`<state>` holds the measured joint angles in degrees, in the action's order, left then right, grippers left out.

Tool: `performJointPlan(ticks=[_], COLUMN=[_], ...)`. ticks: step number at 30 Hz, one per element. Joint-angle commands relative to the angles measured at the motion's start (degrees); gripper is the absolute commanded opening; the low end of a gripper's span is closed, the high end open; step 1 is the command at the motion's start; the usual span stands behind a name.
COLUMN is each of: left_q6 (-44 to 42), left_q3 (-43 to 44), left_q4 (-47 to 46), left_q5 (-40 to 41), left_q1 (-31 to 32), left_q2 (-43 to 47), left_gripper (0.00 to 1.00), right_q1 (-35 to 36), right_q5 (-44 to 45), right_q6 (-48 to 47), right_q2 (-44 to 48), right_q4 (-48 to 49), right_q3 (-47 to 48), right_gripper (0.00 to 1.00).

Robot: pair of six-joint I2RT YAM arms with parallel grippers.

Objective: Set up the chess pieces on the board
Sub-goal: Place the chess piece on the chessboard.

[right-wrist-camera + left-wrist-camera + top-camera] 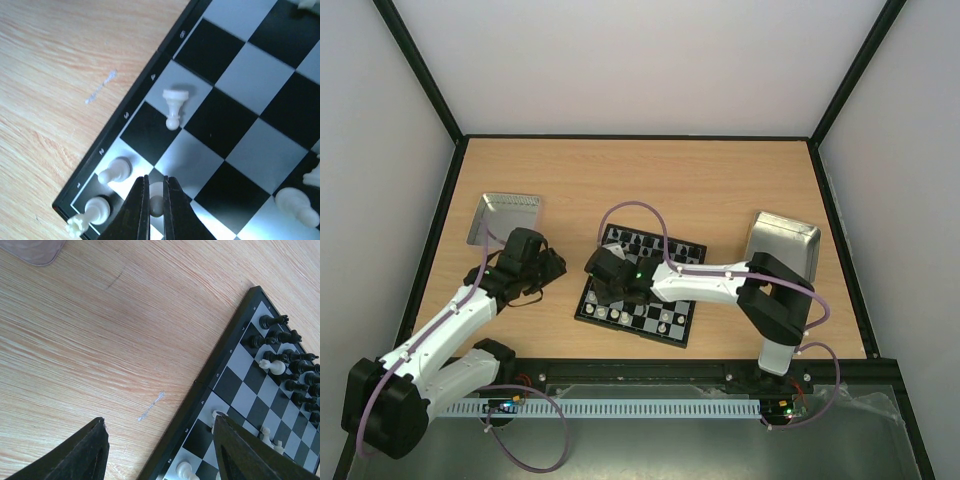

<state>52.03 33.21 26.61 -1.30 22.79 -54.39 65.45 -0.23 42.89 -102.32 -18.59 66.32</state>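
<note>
The board lies mid-table with black chessmen along its far rows and cream-white ones along its near rows. My right gripper hangs over the board's near-left corner, shut on a white pawn above a dark square of the board. Next to it stand a white pawn and a white rook; another white pawn lies tipped on row 4. My left gripper is open and empty, over the wood by the board's left edge.
A metal tray lies at the far left and another at the right beside the board. Black frame rails edge the table. A white scratch marks the wood by the board. The right arm spans the board's near half.
</note>
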Motion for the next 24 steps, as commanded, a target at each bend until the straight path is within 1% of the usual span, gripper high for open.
performJointPlan(ticks=[1, 15, 24], left_q6=[-0.5, -0.35, -0.69], left_q3=[-0.78, -1.15, -1.07], left_q4=[0.81, 0.46, -0.17], left_q5=[-0.04, -0.63, -1.44], left_q1=[-0.4, -0.38, -0.42], left_q2=[0.81, 0.71, 0.45], left_gripper=[0.6, 0.6, 0.61], right_q1=[1.28, 2.05, 2.05], right_q5=[-1.21, -0.74, -0.19], right_q6=[0.41, 0.0, -0.05], right_q2=[1.08, -1.84, -0.8], right_q4=[0.23, -0.2, -0.59], right_q3=[-1.81, -1.07, -0.24], right_gripper=[0.04, 0.08, 0.17])
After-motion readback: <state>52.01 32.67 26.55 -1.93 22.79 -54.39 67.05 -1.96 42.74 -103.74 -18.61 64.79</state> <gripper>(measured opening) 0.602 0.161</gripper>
